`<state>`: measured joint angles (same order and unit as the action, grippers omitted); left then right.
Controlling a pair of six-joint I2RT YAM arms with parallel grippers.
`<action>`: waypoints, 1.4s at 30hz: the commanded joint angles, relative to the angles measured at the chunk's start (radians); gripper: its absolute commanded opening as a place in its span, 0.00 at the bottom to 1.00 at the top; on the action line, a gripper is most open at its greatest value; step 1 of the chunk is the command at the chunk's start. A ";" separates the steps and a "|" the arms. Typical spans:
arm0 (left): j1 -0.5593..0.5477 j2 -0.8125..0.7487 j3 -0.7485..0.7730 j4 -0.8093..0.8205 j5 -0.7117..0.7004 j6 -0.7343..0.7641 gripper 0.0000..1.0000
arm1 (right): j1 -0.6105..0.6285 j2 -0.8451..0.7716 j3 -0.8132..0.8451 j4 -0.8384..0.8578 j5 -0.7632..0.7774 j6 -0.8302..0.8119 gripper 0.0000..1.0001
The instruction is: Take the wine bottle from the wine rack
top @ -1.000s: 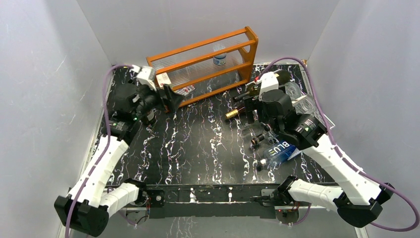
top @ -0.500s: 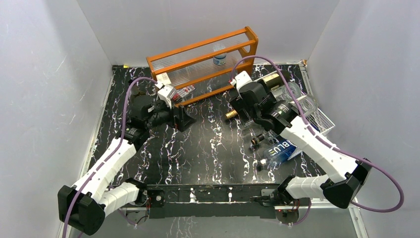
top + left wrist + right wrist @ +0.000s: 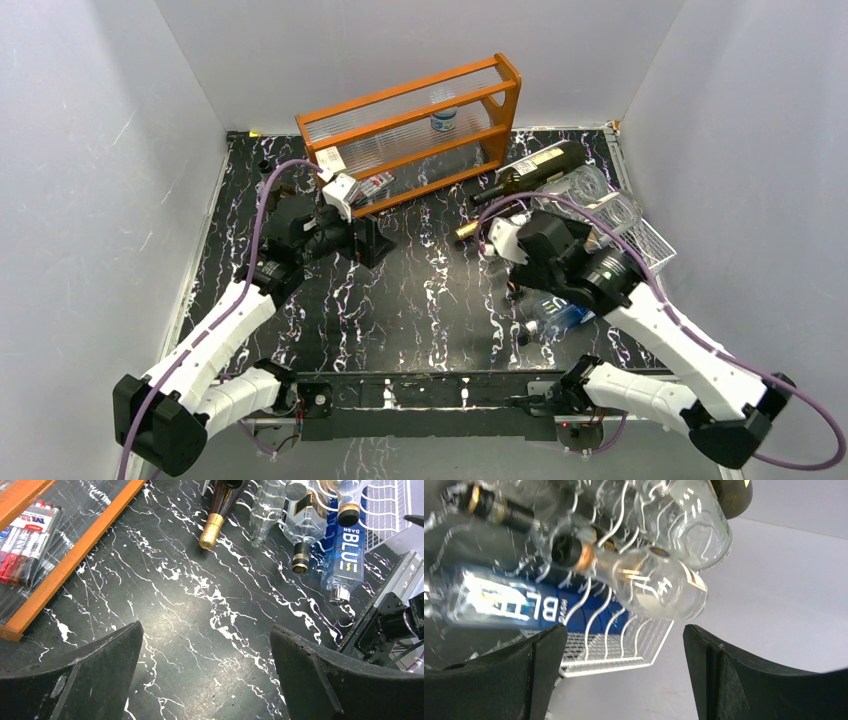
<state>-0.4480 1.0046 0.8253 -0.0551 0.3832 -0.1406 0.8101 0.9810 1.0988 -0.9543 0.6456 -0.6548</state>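
The white wire wine rack (image 3: 652, 240) lies at the table's right with several bottles in it. A dark wine bottle (image 3: 541, 164) lies at its far end. A gold-capped dark bottle (image 3: 212, 524) pokes its neck out to the left and also shows in the top view (image 3: 466, 232). My right gripper (image 3: 624, 630) is open and empty. It is high by the rack, facing clear bottles (image 3: 663, 587) and a blue bottle (image 3: 509, 603). Its wrist (image 3: 548, 243) is over the bottle necks. My left gripper (image 3: 205, 627) is open and empty above bare table, left of the rack (image 3: 386, 506).
An orange wooden shelf (image 3: 415, 125) with clear ribbed panels stands at the back. A pack of markers (image 3: 27, 537) lies in it. The blue bottle (image 3: 346, 551) and a black-capped bottle (image 3: 301, 560) stick out at the rack's near end. Grey walls surround the table.
My right wrist has swung from the back by the shelf toward me and now is high over the bottle necks. My left gripper moved right a second ago and has since moved only a little.
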 commanded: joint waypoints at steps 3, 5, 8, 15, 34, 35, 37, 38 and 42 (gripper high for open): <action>-0.040 -0.031 0.006 -0.011 -0.022 0.025 0.98 | 0.003 -0.131 -0.069 -0.187 -0.021 -0.296 0.98; -0.045 -0.034 0.006 -0.011 -0.022 0.025 0.98 | 0.003 -0.138 -0.081 -0.181 -0.066 -0.323 0.98; -0.050 -0.043 0.007 -0.012 -0.023 0.025 0.98 | 0.002 -0.145 -0.119 -0.053 -0.115 -0.399 0.98; -0.066 -0.073 0.008 -0.014 -0.037 0.012 0.98 | -0.147 -0.143 -0.236 0.089 -0.238 -0.583 0.95; -0.112 -0.107 0.008 -0.029 -0.066 0.031 0.98 | -0.407 -0.013 -0.307 0.406 -0.501 -0.799 0.77; -0.113 -0.107 0.008 -0.028 -0.067 0.031 0.98 | -0.414 -0.010 -0.317 0.428 -0.502 -0.809 0.72; -0.113 -0.106 0.005 -0.028 -0.070 0.033 0.98 | -0.425 -0.006 -0.334 0.443 -0.512 -0.827 0.68; -0.113 -0.107 0.004 -0.028 -0.072 0.035 0.98 | -0.425 -0.005 -0.338 0.448 -0.521 -0.830 0.68; -0.113 -0.106 0.004 -0.028 -0.079 0.036 0.98 | -0.428 -0.011 -0.374 0.481 -0.517 -0.834 0.63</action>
<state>-0.5549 0.9218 0.8253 -0.0868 0.3141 -0.1196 0.3882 0.9771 0.7513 -0.5568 0.1635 -1.4437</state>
